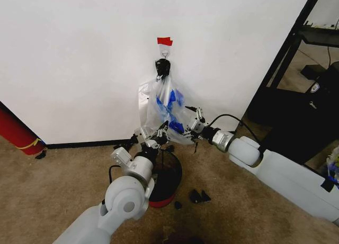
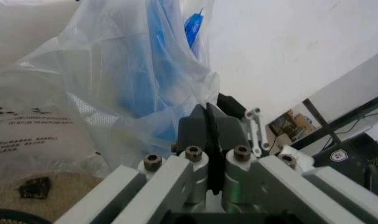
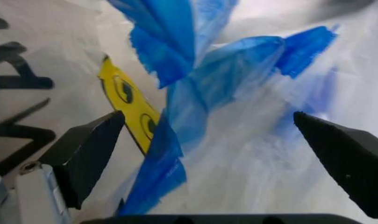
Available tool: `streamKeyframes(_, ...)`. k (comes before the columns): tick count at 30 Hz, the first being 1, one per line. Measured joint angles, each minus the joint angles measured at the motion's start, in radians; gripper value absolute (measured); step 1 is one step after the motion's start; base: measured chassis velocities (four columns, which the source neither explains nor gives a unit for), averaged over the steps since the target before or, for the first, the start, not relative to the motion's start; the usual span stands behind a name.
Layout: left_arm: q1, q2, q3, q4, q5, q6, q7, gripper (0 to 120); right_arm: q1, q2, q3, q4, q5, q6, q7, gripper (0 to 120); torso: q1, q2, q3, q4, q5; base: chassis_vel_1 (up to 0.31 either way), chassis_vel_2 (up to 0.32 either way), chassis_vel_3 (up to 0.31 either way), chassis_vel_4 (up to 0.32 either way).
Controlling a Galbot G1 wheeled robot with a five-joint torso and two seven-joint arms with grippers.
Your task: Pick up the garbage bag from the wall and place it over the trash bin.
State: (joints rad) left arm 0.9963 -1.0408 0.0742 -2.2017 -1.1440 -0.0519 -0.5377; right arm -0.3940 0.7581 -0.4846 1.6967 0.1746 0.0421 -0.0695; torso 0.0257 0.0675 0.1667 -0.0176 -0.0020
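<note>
Both arms reach forward to the bag (image 1: 168,104) hanging on the wall (image 1: 79,53): left gripper (image 2: 209,122) pinched on its plastic, right gripper (image 3: 207,144) spread wide against it.

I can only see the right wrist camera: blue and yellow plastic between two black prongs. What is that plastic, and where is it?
Observer: The prongs are the open right hand. The plastic is the garbage bag, which hangs from a hook on the white wall.
Operator: Is anything underneath it?
Observer: Yes. The trash bin, made of black mesh, stands on the carpet just below the bag.
Operator: Where is the other hand?
Observer: The left hand is at the bag's lower edge, with its fingers pressed shut.
</note>
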Motion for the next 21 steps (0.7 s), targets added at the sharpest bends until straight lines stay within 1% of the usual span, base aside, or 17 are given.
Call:
streamKeyframes(3,0.002,0.000,0.000,-0.002,0.000,0.000,0.000,0,0.012,0.010,-0.014,-0.007,0.001,-0.010,0.001,96,0.000,0.000,0.000,0.0001,-0.0002,0.000,0.000,0.000,0.000)
streamKeyframes(4,0.002,0.001,0.000,-0.004,0.000,0.000,0.001,0,0.017,0.015,-0.020,-0.011,0.003,-0.017,0.001,93,0.000,0.000,0.000,0.0001,-0.0001,0.000,0.000,0.000,0.000)
streamKeyframes(8,0.000,0.010,0.001,-0.005,-0.003,0.000,0.003,0,0.036,0.046,-0.036,-0.038,0.020,-0.059,0.015,75,0.000,0.000,0.000,0.0001,-0.0001,0.000,0.000,0.000,0.000)
streamKeyframes(10,-0.002,0.010,0.003,-0.006,-0.004,0.000,0.003,0,0.044,0.059,-0.042,-0.051,0.031,-0.071,0.019,68,0.000,0.000,0.000,0.0003,0.0001,0.000,0.000,0.000,0.000)
streamKeyframes(11,-0.002,0.010,0.003,-0.006,-0.004,0.000,0.003,0,0.044,0.059,-0.042,-0.051,0.031,-0.071,0.019,68,0.000,0.000,0.000,0.0003,0.0001,0.000,0.000,0.000,0.000)
streamKeyframes(13,-0.002,0.007,0.006,-0.006,-0.004,0.000,0.004,0,0.056,0.071,-0.054,-0.057,0.054,-0.091,0.025,58,0.000,0.000,0.000,0.0000,-0.0001,0.000,0.000,0.000,0.000)
streamKeyframes(14,-0.002,0.006,0.006,-0.006,-0.004,0.000,0.004,0,0.062,0.076,-0.060,-0.060,0.064,-0.102,0.027,56,0.000,0.000,0.000,-0.0001,0.0000,0.000,0.000,0.000,0.000)
streamKeyframes(16,0.000,0.004,0.008,-0.006,-0.005,0.000,0.004,0,0.077,0.091,-0.072,-0.069,0.085,-0.123,0.031,46,0.000,0.000,0.000,0.0001,-0.0001,0.000,0.000,0.000,0.000)
streamKeyframes(18,0.001,0.003,0.009,-0.006,-0.004,0.000,0.005,0,0.086,0.101,-0.081,-0.076,0.096,-0.137,0.036,38,0.000,0.000,0.000,0.0004,0.0000,0.000,0.000,0.000,0.000)
streamKeyframes(19,0.001,0.003,0.009,-0.006,-0.004,0.000,0.005,0,0.086,0.101,-0.081,-0.076,0.096,-0.137,0.036,38,0.000,0.000,0.000,0.0004,0.0000,0.000,0.000,0.000,0.000)
streamKeyframes(20,0.001,0.002,0.009,-0.006,-0.004,0.000,0.005,0,0.088,0.104,-0.084,-0.077,0.098,-0.144,0.039,34,0.000,0.000,0.000,0.0004,0.0000,0.000,0.000,0.000,0.000)
streamKeyframes(21,0.001,0.001,0.009,-0.006,-0.004,0.000,0.005,0,0.090,0.106,-0.086,-0.077,0.100,-0.158,0.044,29,0.000,0.000,0.000,0.0003,-0.0001,0.000,0.000,0.000,0.000)
